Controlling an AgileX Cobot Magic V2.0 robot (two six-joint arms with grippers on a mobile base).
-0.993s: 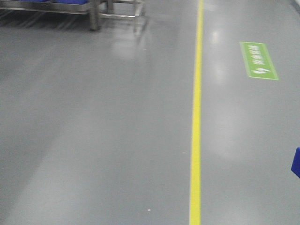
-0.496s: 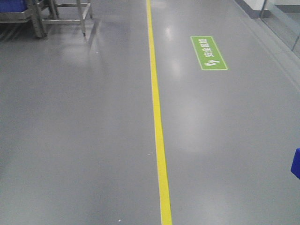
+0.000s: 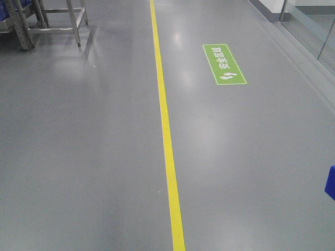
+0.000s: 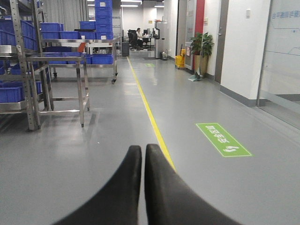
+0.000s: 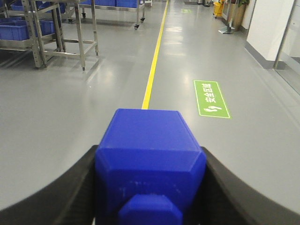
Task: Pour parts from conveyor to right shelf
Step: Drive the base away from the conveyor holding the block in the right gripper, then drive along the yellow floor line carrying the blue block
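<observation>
Blue cube [image 5: 150, 140], stud twd wrist

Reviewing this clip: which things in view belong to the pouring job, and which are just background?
Job: blue block, clamped in the right tool; steel rack with blue bins, likely the shelf.
Background: yellow floor line; green floor sign; potted plant; left tool, shut and empty.
</observation>
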